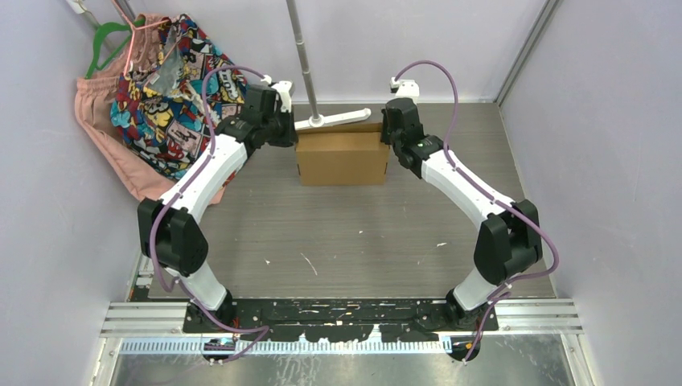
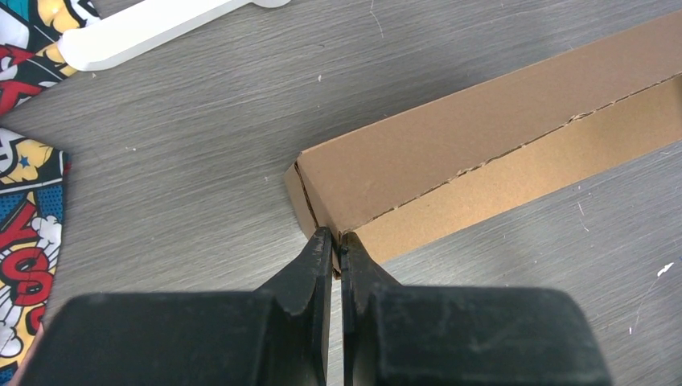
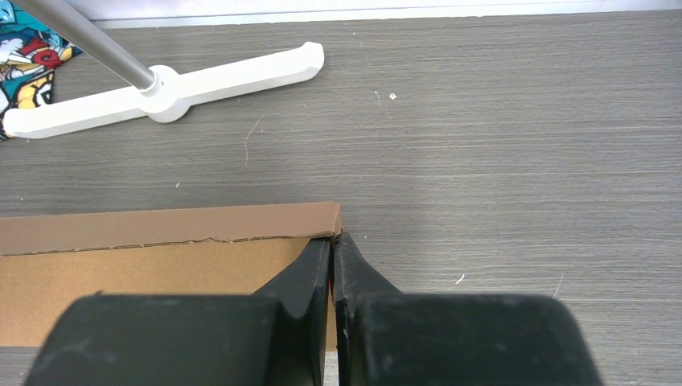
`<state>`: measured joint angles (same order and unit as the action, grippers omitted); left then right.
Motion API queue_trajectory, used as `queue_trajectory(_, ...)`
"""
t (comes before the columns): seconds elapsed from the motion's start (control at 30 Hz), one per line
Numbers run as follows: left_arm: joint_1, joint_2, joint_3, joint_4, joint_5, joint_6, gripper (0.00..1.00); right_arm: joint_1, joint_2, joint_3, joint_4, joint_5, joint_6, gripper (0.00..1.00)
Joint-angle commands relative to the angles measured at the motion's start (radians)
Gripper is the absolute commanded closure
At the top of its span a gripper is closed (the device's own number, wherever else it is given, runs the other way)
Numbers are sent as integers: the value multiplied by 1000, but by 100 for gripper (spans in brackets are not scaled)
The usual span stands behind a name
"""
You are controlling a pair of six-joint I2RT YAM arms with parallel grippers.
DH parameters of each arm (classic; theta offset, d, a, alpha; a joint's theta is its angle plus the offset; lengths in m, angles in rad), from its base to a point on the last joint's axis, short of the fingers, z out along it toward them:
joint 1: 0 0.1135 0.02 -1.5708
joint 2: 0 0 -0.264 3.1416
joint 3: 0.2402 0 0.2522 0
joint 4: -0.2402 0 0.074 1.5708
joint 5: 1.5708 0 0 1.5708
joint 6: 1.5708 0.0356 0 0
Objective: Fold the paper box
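Observation:
The paper box [image 1: 342,158] is a plain brown cardboard mailer lying at the far middle of the grey table. My left gripper [image 1: 291,138] is shut on the box's left end. In the left wrist view its black fingertips [image 2: 338,238] pinch a thin cardboard edge at the corner of the box [image 2: 482,161]. My right gripper [image 1: 388,145] is shut on the right end. In the right wrist view the tips [image 3: 333,241] clamp the side wall at the box's [image 3: 161,265] far right corner.
A white stand foot [image 1: 331,121] with a metal pole [image 1: 302,48] lies just behind the box. A colourful printed cloth [image 1: 173,88] and pink fabric on a green hanger [image 1: 108,40] hang at the back left. Walls close in on both sides.

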<state>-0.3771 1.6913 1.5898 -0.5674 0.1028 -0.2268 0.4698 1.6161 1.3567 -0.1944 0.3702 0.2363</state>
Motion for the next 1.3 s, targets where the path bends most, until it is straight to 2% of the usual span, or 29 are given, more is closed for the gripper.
queue_trajectory(0.0, -45, -3, -37, -6, 77, -2, 96, 74, 22, -61, -102, -190, 24, 99)
queue_trajectory(0.6, -46, -33, -92, 43, 56, -25, 96, 79, -10, -207, -15, -235, 78, 99)
queue_trajectory(0.77, -48, -43, -111, 58, 43, -33, 96, 78, -51, -241, -25, -256, 74, 92)
queue_trajectory(1.07, -57, -67, -176, 110, 12, -46, 97, 80, -57, -309, -14, -285, 81, 94)
queue_trajectory(1.17, -57, -73, -197, 128, 6, -48, 96, 81, -76, -329, -23, -287, 77, 86)
queue_trajectory(1.27, -58, -80, -213, 134, -2, -48, 97, 79, -123, -348, -45, -293, 76, 70)
